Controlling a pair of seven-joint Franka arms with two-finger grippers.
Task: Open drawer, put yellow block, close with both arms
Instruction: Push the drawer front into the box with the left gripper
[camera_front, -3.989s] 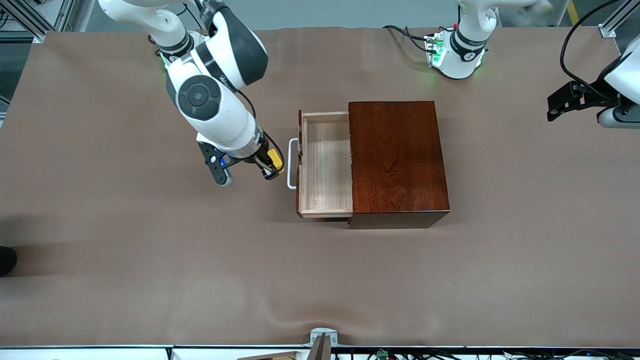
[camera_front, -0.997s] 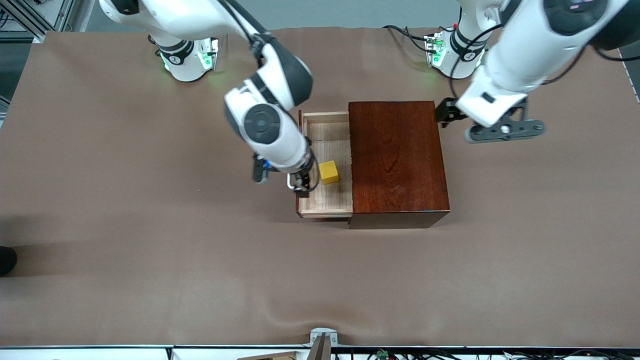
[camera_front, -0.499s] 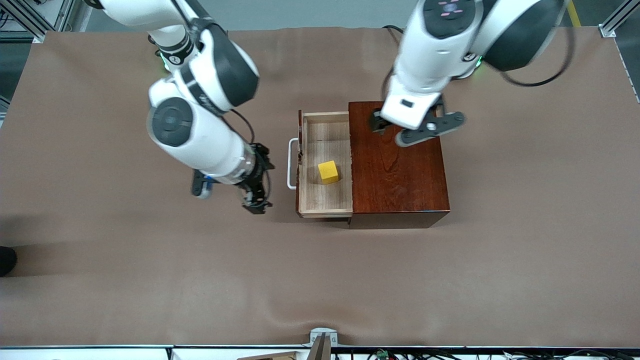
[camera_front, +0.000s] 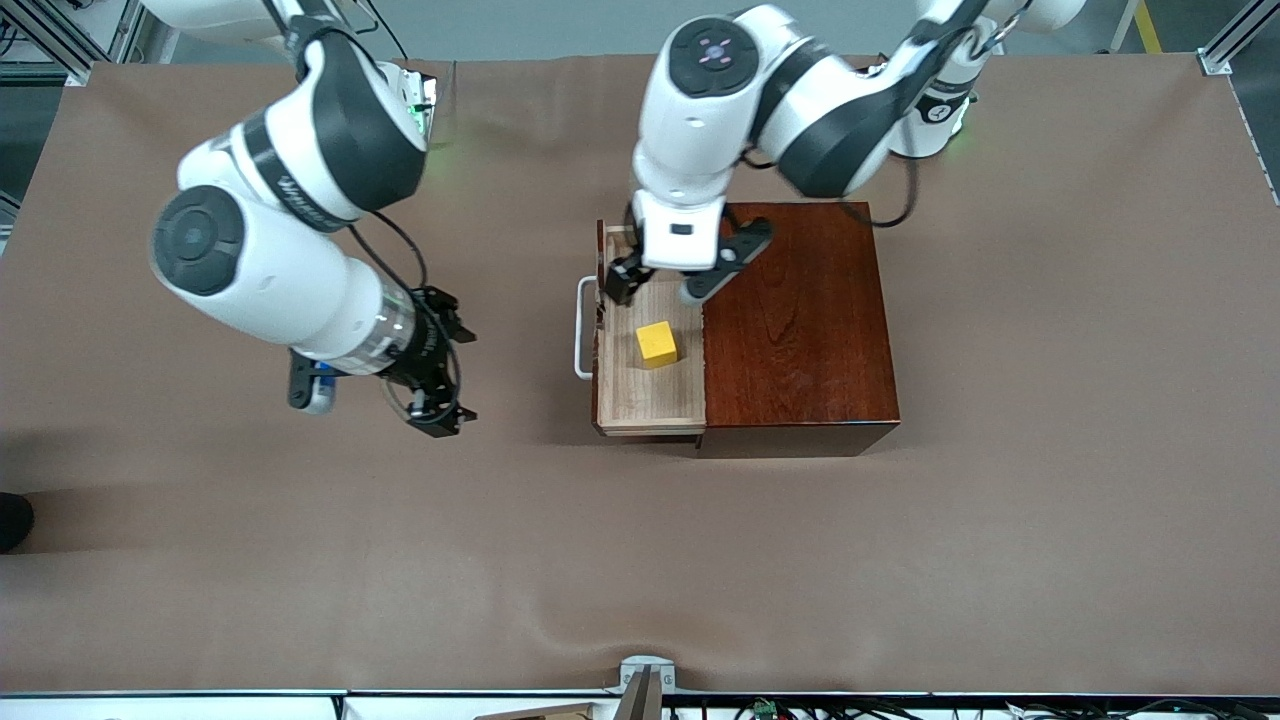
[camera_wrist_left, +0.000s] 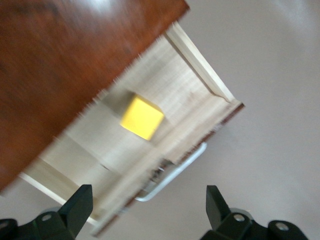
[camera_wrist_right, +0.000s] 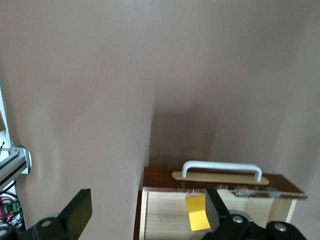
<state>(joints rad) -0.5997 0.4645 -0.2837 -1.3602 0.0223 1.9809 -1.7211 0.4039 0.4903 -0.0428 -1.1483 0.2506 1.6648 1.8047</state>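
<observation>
The block (camera_front: 657, 343) lies free in the open drawer (camera_front: 650, 385), about midway along the tray, with the handle (camera_front: 582, 328) toward the right arm's end. The left gripper (camera_front: 660, 285) hangs over the drawer above the block, fingers spread and empty. The right gripper (camera_front: 436, 400) hovers over bare table (camera_front: 250, 560) near the handle, also spread and empty.

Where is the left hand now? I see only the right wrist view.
Observer: The left hand hangs open over the front edge of the drawer.
Operator: How far out is that drawer?
Observer: It is pulled well out of the wooden box.
Operator: And where is my right hand?
Observer: The right hand is open over the bare table, toward the right arm's end from the drawer's handle.
</observation>
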